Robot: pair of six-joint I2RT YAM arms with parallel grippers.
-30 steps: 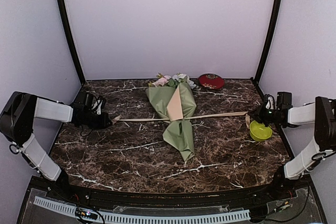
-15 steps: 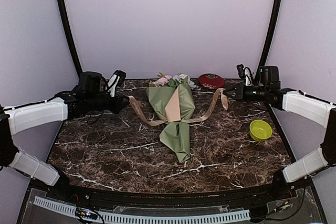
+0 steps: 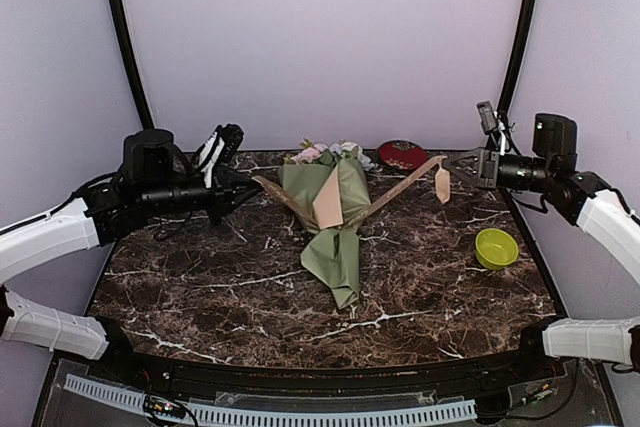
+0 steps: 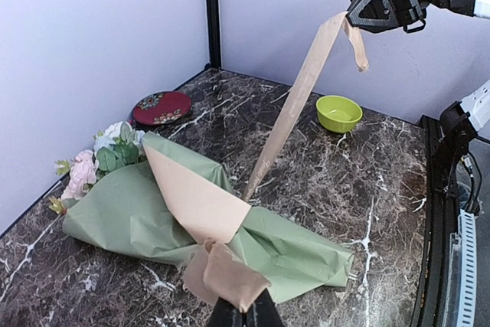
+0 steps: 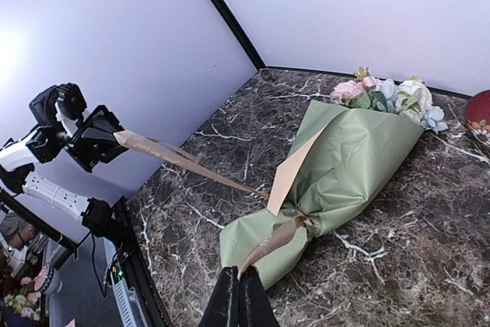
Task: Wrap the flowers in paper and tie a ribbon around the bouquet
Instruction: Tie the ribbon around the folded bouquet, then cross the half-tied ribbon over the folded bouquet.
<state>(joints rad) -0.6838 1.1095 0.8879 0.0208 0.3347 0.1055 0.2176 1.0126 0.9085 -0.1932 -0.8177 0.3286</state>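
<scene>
Dark brown, white-veined marble bench (image 3: pixel 200 287), carrying a red round patterned dish (image 3: pixel 402 154) at its far edge and a lime-green bowl (image 3: pixel 496 247), mouth up, near its right edge.

Evenly bright and sharp; glare whitens the right wrist view's wall (image 5: pixel 19 44).

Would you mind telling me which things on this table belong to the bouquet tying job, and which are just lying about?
Part of the job:
- bouquet, flowers at its far end
- ribbon, looped at the bouquet's waist
- left gripper and right gripper, each shut on a ribbon end

Just lying about:
- green bowl
- red dish
</scene>
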